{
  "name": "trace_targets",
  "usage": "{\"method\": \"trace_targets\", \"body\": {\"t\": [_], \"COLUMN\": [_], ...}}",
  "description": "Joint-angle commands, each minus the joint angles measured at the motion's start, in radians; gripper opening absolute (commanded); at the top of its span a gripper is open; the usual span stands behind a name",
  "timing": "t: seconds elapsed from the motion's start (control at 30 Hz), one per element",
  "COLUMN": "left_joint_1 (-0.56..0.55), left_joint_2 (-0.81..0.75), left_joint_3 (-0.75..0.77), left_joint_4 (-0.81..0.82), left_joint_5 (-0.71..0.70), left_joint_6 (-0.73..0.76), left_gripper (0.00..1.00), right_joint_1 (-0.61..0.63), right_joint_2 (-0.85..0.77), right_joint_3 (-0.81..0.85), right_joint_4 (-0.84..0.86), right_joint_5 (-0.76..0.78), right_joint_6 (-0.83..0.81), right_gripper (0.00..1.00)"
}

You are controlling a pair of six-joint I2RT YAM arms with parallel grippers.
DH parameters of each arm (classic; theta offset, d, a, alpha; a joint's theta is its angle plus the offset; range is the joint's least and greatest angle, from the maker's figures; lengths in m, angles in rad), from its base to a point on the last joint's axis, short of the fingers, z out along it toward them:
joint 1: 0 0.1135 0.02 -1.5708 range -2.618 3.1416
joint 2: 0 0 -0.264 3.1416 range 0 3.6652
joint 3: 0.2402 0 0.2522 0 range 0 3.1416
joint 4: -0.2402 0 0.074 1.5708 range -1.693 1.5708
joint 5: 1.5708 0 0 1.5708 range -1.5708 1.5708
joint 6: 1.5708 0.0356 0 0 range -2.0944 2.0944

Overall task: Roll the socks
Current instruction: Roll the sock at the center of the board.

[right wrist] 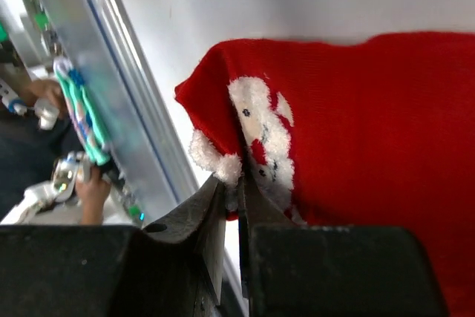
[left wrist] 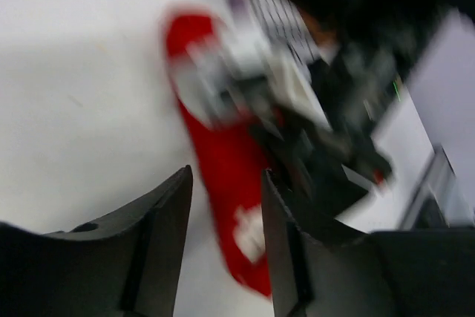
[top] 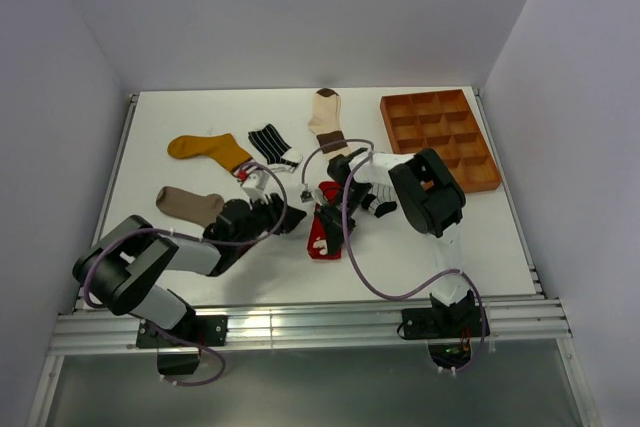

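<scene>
Black fingers on my right gripper (right wrist: 231, 183) are squeezing together on the red sock (right wrist: 356, 131), biting its edge right by the white Santa mark. My left gripper (left wrist: 226, 177) is hanging with its jaws apart, gripping nothing. The sock is showing through the gap on the table beyond, long axis running away from the fingers on a slant (that wrist view is blurring badly, so I'm not swearing by the angle).

From above, both arms are meeting over the sock mid-table: the right is on it, the left just beside. I'm guessing the left needs to come in across that long axis to start the roll.

Further out, the mustard sock (top: 205, 147), taupe sock (top: 188, 204), striped sock (top: 270, 142) and cream-and-brown sock (top: 327, 115) are lying flat. They're all well apart from the brown tray (top: 432, 137) at far right, which isn't holding any sock as far as I'm seeing.
</scene>
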Motion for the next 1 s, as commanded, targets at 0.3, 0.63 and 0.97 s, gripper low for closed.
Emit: {"method": "trace_targets", "body": {"t": [0.3, 0.63, 0.97], "left_joint_1": [-0.131, -0.16, -0.16], "left_joint_2": [-0.151, 0.008, 0.154], "left_joint_3": [-0.066, 0.022, 0.043], "left_joint_4": [-0.006, 0.049, 0.135], "left_joint_5": [0.073, 0.157, 0.18], "left_joint_6": [0.058, 0.104, 0.096], "left_gripper": [0.56, 0.53, 0.55], "right_joint_1": [-0.031, -0.034, -0.055], "right_joint_2": [0.018, 0.032, 0.038], "right_joint_3": [0.074, 0.097, 0.099], "right_joint_4": [0.1, 0.047, -0.003], "right_joint_5": [-0.033, -0.053, -0.074], "right_joint_6": [0.059, 0.024, -0.025], "right_gripper": [0.05, 0.04, 0.02]}}
